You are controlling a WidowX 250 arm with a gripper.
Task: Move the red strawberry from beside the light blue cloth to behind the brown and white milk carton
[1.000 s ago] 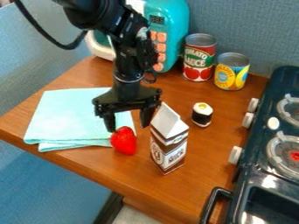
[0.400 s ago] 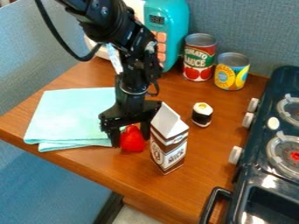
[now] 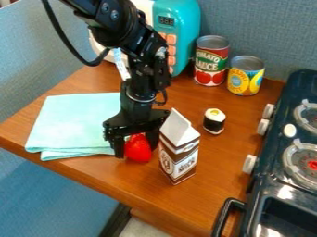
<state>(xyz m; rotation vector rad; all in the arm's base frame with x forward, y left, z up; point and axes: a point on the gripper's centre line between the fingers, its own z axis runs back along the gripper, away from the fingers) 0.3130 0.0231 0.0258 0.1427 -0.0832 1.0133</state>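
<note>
"Okay, what's the room like, and how's everything laid out?"

"Blue-gray fabric panel (image 3: 266,28) at the back, wooden table (image 3: 223,152) in front, and a dark toy stove (image 3: 297,83) along the right side. The black arm (image 3: 143,69) comes in from the top edge, probably so the gripper (image 3: 136,147) can hang down over the berry. Behind it there's a teal toy microwave (image 3: 186,23) by the table's far edge, likely pushed back to leave working room up front. A folded aqua cloth (image 3: 74,120) lies flat toward the left corner."

"And the smaller stuff?"

"Brown-and-white carton (image 3: 180,155), upright just beside the gripper. The red can (image 3: 211,65) and yellow can (image 3: 246,78) stand side by side near the far edge, I'd guess for the same reason as the microwave. The strawberry (image 3: 138,150) is near the front edge, between the cloth and the carton. Smallest is the sushi piece (image 3: 214,121), past the carton toward the stove."

"So does it have the berry?"

"It's between the fingers, at least. They (image 3: 119,147) are apart, one on each side, and the berry is in the gap. Can't tell how hard they're squeezing, though, or if they are at all."
</note>
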